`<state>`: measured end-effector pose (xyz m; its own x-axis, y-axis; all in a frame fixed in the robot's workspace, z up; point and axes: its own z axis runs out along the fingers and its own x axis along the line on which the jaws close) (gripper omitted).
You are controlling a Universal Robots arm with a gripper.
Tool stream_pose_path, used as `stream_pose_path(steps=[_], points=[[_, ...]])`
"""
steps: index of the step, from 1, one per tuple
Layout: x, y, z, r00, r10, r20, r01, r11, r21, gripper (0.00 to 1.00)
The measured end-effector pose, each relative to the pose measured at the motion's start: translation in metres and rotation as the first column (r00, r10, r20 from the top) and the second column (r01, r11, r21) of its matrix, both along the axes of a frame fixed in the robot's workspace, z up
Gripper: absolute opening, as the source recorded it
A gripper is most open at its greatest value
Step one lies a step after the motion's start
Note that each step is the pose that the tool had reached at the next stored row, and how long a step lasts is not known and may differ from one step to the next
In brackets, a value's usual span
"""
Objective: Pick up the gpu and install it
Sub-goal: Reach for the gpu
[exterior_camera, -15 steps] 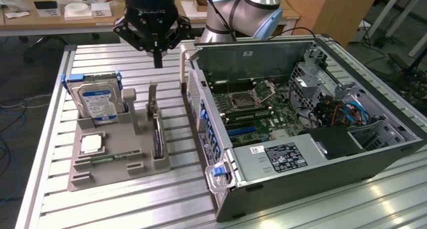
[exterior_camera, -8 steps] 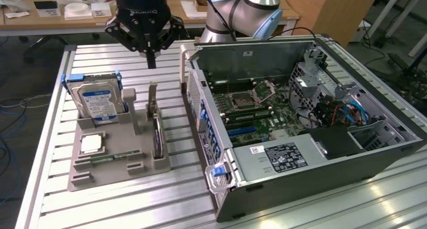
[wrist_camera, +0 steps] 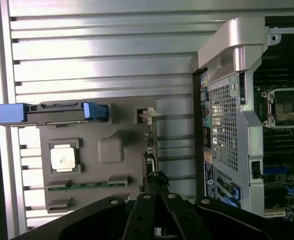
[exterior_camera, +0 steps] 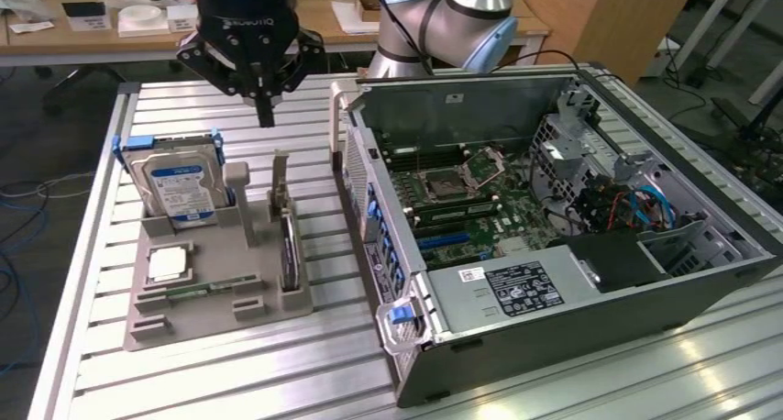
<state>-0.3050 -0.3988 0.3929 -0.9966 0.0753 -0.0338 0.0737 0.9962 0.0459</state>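
The gpu (exterior_camera: 289,255) is a thin dark card standing on edge in a slot of the grey holder tray (exterior_camera: 208,324), on the side nearest the computer case (exterior_camera: 538,218). In the wrist view the gpu (wrist_camera: 150,150) appears as a narrow dark line seen from above. My gripper (exterior_camera: 266,116) hangs well above the near part of the card, fingers drawn together and holding nothing. The gripper (wrist_camera: 158,200) is directly over the card's near end in the wrist view. The case lies open, with its motherboard and blue slots (exterior_camera: 446,239) exposed.
On the same tray stand a silver hard drive (exterior_camera: 181,186) in a blue bracket, a processor chip (exterior_camera: 169,264) and a green memory stick (exterior_camera: 202,290). A grey post (exterior_camera: 279,177) rises beside the card. The case's rear wall (wrist_camera: 227,115) stands close to the tray.
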Motion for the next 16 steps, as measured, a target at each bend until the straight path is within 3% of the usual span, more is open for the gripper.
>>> stream_pose_path(steps=[16], points=[[-0.026,0.0000,-0.0001,1.0000,0.000,-0.0001,0.000,1.0000,-0.0001,0.11]])
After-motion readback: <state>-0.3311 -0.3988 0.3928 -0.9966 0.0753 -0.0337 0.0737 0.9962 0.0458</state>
